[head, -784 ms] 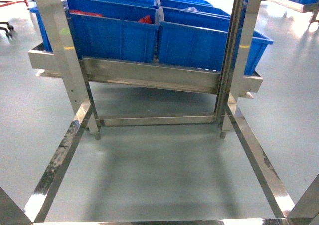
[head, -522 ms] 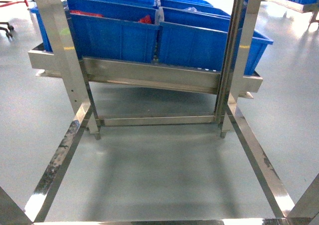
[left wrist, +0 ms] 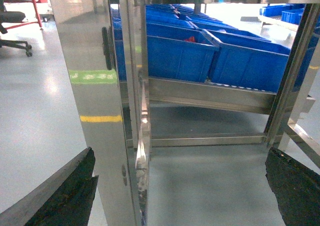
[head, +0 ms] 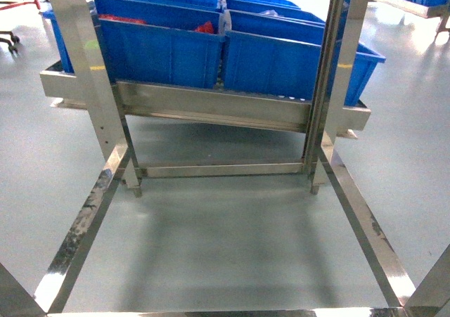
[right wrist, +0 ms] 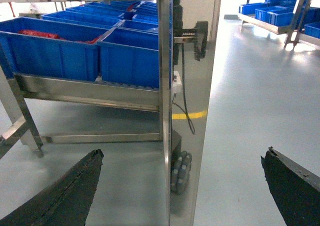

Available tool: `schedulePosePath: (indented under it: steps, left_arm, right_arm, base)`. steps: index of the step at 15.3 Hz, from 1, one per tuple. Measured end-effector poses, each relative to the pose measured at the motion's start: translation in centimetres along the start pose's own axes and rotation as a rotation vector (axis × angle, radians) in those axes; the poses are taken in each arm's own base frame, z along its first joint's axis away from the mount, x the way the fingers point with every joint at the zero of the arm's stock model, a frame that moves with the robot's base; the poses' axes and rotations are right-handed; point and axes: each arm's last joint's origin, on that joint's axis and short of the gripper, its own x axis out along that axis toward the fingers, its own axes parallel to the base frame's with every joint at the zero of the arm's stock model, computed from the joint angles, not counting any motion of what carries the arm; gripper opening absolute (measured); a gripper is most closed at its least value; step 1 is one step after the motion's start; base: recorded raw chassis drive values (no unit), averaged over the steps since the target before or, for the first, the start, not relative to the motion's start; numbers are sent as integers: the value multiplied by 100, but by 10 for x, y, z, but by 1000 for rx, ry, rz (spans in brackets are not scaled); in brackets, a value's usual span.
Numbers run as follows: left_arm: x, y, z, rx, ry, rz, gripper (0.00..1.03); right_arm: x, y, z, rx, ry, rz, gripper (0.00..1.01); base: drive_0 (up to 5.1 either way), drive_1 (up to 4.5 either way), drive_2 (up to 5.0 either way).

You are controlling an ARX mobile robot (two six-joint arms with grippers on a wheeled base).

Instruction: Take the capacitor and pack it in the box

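Nothing has moved since the earlier head frames; the view of the rack is the same, so the base looks parked.

No pink box and no capacitor show in any view; I judge the task barely begun, with the search for both ahead; nearest are the blue bins [head: 162,53], set in rows on a tilted steel rack [head: 211,106], probably sloped so stock slides toward the picker; something red [head: 204,28] lies in one bin, too small to name; a steel frame [head: 84,71] of uprights stands between robot and rack, over bare grey floor [head: 225,233]. Left gripper [left wrist: 180,186] hangs beside an upright, fingers spread wide and holding nothing; right gripper [right wrist: 182,186] likewise gapes empty, held low and clear, as suits travel rather than picking.
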Motion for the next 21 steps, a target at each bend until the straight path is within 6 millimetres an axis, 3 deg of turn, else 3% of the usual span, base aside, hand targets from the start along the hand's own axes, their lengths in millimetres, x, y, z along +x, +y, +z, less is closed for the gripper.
schedulePosePath:
  steps: [21]
  left_arm:
    - [0, 0, 0, -2, 1, 0, 98]
  right_arm:
    - [0, 0, 0, 0, 0, 0, 98]
  base:
    - [0, 0, 0]
